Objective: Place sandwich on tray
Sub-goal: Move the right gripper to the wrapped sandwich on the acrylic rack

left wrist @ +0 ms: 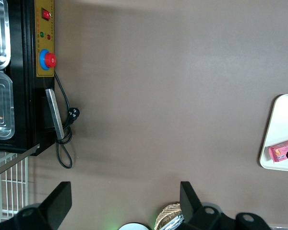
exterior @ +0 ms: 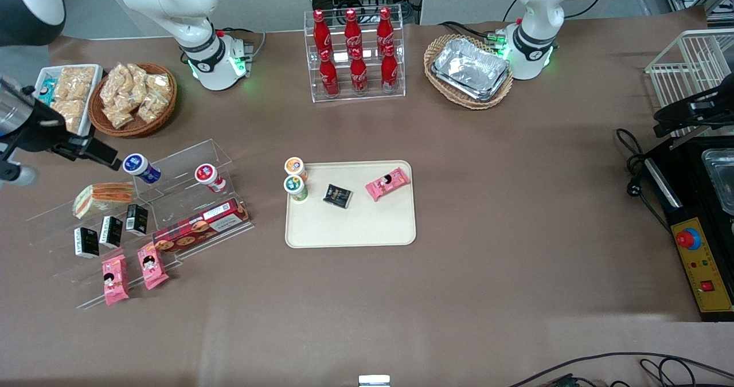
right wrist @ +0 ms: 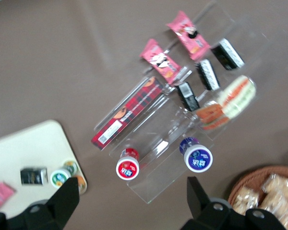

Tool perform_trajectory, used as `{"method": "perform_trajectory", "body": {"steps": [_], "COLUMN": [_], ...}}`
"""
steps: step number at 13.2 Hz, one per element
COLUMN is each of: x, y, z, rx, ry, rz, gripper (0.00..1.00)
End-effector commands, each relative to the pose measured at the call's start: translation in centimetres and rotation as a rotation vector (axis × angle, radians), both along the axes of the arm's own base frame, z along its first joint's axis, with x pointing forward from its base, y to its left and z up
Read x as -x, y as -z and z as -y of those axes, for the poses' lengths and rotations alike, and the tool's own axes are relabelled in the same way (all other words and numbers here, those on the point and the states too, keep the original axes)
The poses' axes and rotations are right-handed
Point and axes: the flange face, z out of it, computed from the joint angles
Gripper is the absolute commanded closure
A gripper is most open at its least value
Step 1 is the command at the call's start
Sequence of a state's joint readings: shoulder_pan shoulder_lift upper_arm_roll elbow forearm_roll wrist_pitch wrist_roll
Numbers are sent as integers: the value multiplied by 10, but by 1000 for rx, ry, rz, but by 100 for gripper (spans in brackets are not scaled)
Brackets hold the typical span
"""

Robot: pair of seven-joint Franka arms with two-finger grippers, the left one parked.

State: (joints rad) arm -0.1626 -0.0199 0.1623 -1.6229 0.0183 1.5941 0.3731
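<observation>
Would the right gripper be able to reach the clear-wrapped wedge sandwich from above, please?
Probably yes: the right gripper, open, hovers above the display, and nothing covers the clear-wrapped wedge sandwich.

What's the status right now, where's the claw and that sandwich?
Gripper open, empty, above the display rack. Sandwich on rack, untouched. Tray has free space.

Robot lab staged as a snack shop; cola bottles on acrylic display rack.
</observation>
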Motion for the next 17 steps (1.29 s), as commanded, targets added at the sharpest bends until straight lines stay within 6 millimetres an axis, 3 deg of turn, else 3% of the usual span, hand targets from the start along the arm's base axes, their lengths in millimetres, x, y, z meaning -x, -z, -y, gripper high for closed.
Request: {"method": "perform_trajectory", "body": {"steps": [1,4,6,10,12,17], "x": [-3,-8,-19,-23,-21,-15], "y": [-4,7,39,75,109,168], "z": [9,46,70,122,143,161], "rx": [79,68,71,73,68,58], "ry": [335,462,624,771,869,910], "rz": [15,0,-55,-80,-50,-40], "gripper": [0,0,0,0,0,0]}}
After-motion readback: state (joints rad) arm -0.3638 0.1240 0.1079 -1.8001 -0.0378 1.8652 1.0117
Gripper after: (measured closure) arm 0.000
